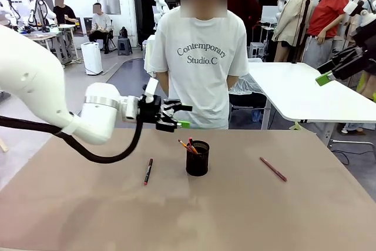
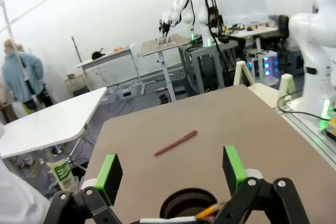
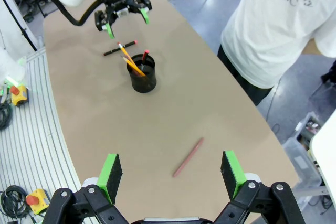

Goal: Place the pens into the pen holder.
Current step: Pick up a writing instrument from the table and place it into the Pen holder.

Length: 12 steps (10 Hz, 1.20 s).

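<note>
The black mesh pen holder (image 1: 197, 159) stands mid-table with a yellow-orange pencil (image 3: 129, 59) and a red-tipped stick leaning in it. A black pen with red ends (image 1: 148, 171) lies left of the holder. On the right lies a pinkish-red pen (image 1: 273, 169). My left gripper (image 1: 183, 116) hovers open above the table, just left of and above the holder, holding nothing. In the left wrist view the holder (image 2: 189, 206) sits below the open left gripper (image 2: 170, 171). My right gripper (image 1: 329, 73) is raised high at the right, and the right wrist view shows it open (image 3: 170, 169), with the pinkish-red pen (image 3: 188, 157) ahead of it.
A person in a white T-shirt (image 1: 201, 63) stands at the far edge of the brown table (image 1: 88, 216), hands behind the back. A white table (image 1: 305, 92) stands behind on the right. A cable hangs under my left arm.
</note>
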Each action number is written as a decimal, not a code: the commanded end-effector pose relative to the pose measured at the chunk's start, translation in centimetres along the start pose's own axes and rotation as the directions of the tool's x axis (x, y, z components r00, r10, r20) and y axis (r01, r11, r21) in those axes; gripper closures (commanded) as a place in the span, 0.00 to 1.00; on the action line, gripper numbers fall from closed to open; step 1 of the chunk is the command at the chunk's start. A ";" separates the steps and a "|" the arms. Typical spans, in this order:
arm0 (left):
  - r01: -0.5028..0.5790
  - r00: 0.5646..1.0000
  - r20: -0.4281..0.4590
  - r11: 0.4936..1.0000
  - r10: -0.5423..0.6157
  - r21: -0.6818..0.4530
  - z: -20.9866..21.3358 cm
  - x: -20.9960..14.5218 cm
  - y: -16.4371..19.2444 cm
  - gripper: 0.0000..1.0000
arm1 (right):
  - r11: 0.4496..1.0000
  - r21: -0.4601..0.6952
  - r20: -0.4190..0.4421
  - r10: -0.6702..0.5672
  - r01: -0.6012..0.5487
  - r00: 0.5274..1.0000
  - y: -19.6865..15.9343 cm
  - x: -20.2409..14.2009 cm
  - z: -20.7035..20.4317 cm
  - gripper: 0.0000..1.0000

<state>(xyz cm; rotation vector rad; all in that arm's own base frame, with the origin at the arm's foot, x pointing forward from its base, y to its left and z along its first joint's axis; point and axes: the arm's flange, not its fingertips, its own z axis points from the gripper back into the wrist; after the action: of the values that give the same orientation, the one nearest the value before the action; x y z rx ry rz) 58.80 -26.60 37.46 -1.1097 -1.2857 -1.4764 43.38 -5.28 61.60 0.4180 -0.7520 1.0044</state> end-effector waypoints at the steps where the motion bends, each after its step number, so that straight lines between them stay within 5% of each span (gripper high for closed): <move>1: 0.000 0.997 -0.082 1.000 0.000 0.000 3.4 2.7 -1.6 0.00 | 1.000 0.000 0.012 0.001 -0.001 1.000 0.1 0.2 0.1 0.00; 10: -0.093 0.932 -0.355 0.995 0.073 -0.040 13.9 8.2 -2.4 0.00 | 1.000 0.000 0.012 0.001 -0.001 1.000 0.1 0.2 0.1 0.00; 11: -0.155 0.891 -0.433 0.988 0.138 -0.005 14.2 8.2 -2.6 0.00 | 1.000 0.000 0.012 0.001 -0.001 1.000 0.1 0.2 0.1 0.00; 12: -0.237 0.796 -0.555 0.968 0.240 0.079 13.7 7.9 -3.1 0.00 | 1.000 0.000 0.012 0.001 -0.001 1.000 0.1 0.2 0.1 0.00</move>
<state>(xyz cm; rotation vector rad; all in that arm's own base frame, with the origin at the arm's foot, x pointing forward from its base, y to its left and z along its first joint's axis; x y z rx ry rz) 56.07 -12.14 45.37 -0.7832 -0.8479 -1.5200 43.38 -5.28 61.60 0.4179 -0.7519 1.0042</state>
